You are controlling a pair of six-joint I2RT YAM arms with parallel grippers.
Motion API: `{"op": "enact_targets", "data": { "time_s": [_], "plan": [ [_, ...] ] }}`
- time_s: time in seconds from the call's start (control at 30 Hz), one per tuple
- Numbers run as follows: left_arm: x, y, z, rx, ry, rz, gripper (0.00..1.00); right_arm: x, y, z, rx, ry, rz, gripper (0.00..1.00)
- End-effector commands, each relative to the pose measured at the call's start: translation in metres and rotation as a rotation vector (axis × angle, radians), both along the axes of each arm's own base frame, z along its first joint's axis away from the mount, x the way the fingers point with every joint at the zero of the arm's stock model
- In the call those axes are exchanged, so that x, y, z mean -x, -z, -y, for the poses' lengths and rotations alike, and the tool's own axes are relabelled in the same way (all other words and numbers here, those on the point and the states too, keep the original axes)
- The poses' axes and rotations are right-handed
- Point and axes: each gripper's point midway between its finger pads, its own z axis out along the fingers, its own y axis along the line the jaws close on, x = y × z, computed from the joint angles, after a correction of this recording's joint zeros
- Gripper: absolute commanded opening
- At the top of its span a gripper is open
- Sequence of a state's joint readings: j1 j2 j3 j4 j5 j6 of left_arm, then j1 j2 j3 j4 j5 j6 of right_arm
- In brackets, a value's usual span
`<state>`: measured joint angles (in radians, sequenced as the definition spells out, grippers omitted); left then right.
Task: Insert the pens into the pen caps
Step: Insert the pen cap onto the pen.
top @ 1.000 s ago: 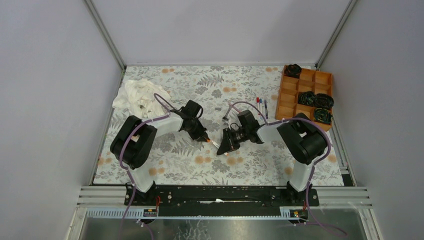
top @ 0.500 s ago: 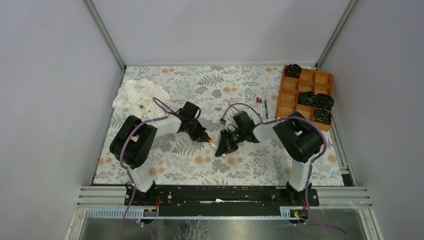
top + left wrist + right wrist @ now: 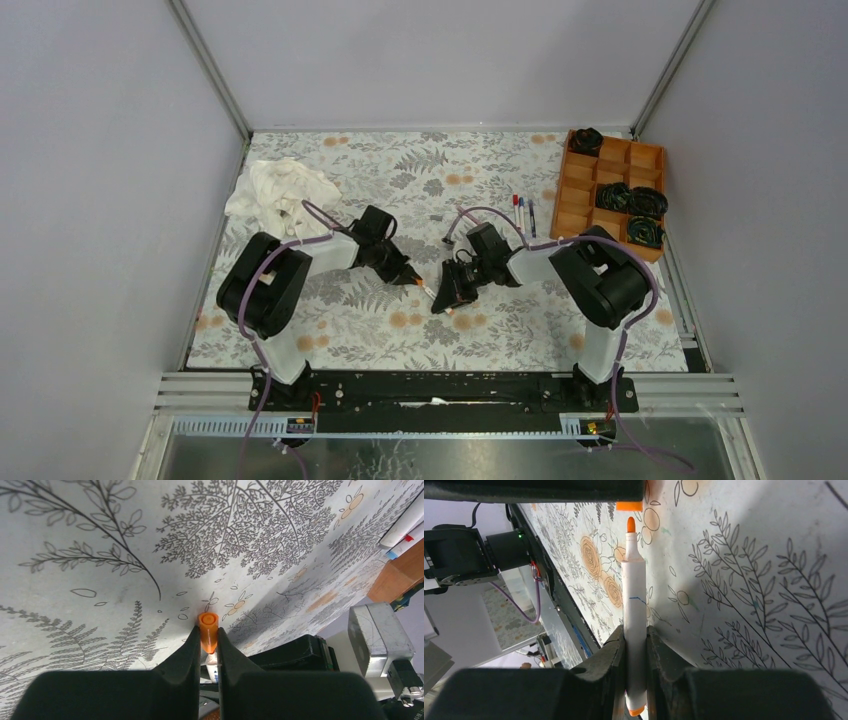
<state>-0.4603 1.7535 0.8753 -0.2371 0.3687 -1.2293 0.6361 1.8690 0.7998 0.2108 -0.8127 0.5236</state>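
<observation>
My left gripper (image 3: pixel 207 636) is shut on an orange pen cap (image 3: pixel 207 627), held just above the floral mat. My right gripper (image 3: pixel 636 632) is shut on a white-barrelled pen (image 3: pixel 634 610) with an orange tip (image 3: pixel 630 525). The tip points at the orange cap (image 3: pixel 629 506) with a small gap between them. In the top view the two grippers (image 3: pixel 408 275) (image 3: pixel 447 290) meet at the mat's middle, with the pen (image 3: pixel 428 291) between them. Three more pens (image 3: pixel 522 212) lie side by side near the wooden tray.
A wooden compartment tray (image 3: pixel 590 205) with black coiled items (image 3: pixel 630 200) stands at the back right. A crumpled white cloth (image 3: pixel 278 190) lies at the back left. A small dark piece (image 3: pixel 437 216) lies on the mat behind the grippers.
Both grippers have hardly moved; the pen tip still sits near the orange cap.
</observation>
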Motion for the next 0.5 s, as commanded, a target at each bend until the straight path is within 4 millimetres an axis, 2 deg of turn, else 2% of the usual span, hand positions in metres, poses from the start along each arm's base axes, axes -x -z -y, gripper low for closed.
{"op": "enact_targets", "data": {
  "time_s": [0.0, 0.47],
  "plan": [
    [0.0112, 0.0155, -0.0180, -0.050, -0.034, -0.048, 0.06, -0.0031, -0.0044, 0.0042, 0.033, 0.038, 0.040, 0.00],
    [0.0116, 0.0184, -0.0177, -0.031, -0.040, -0.059, 0.06, -0.0028, -0.0014, -0.0018, 0.022, 0.027, 0.001, 0.00]
  ]
}}
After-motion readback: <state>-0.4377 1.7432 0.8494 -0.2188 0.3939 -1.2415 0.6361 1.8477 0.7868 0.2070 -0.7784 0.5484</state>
